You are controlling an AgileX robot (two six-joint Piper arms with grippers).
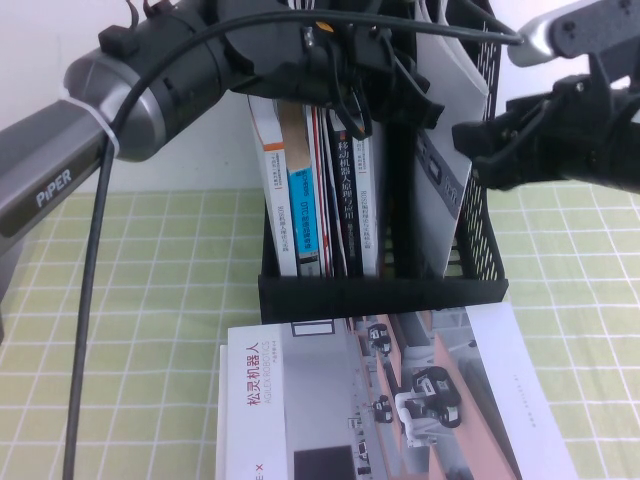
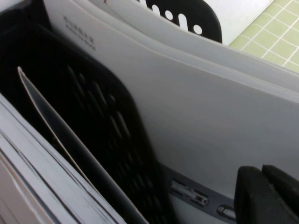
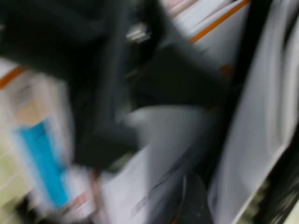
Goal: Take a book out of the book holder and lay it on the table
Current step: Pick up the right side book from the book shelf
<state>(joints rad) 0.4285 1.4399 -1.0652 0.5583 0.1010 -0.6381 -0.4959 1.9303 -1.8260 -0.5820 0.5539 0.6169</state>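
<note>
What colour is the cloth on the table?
The table cloth is pale green with a white grid of lines, shown best in the high view.

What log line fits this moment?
left gripper: at holder top, by book | right gripper: beside holder | book: in holder | other book: on table
</note>
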